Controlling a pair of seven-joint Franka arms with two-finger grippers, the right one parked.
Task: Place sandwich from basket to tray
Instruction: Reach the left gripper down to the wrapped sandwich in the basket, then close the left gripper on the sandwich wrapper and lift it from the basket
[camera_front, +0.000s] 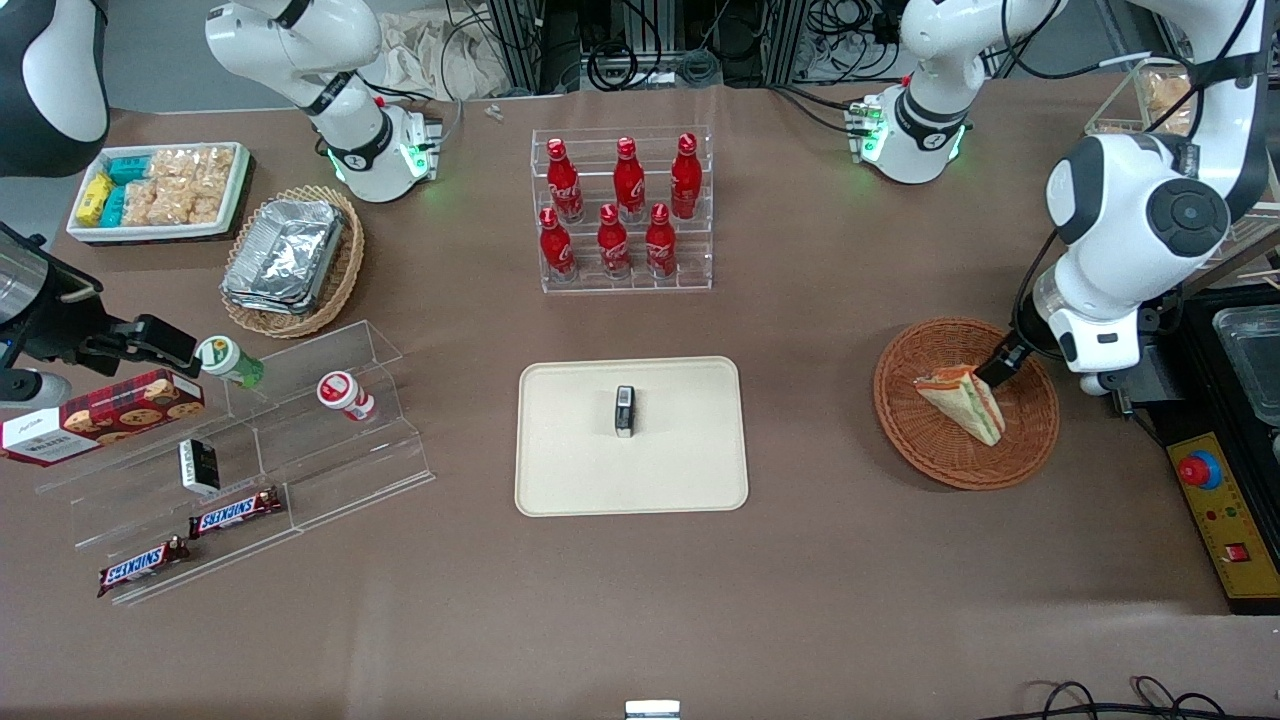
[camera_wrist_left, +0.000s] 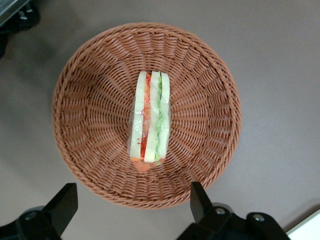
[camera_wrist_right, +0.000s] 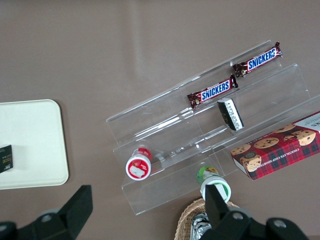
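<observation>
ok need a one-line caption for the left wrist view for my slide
Open hand poised above the sandwich standing on edge in the round wicker basket.

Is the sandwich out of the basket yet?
No. The sandwich lies inside the basket; the open tool hovers over it, fingers clear of the bread.

Wedge sandwich (camera_wrist_left: 150, 120) in brown basket (camera_wrist_left: 90, 75), cream tray (camera_front: 560, 470) apart

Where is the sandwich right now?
The sandwich lies in the basket toward the working arm's end of the table, with the open gripper well above it.
</observation>
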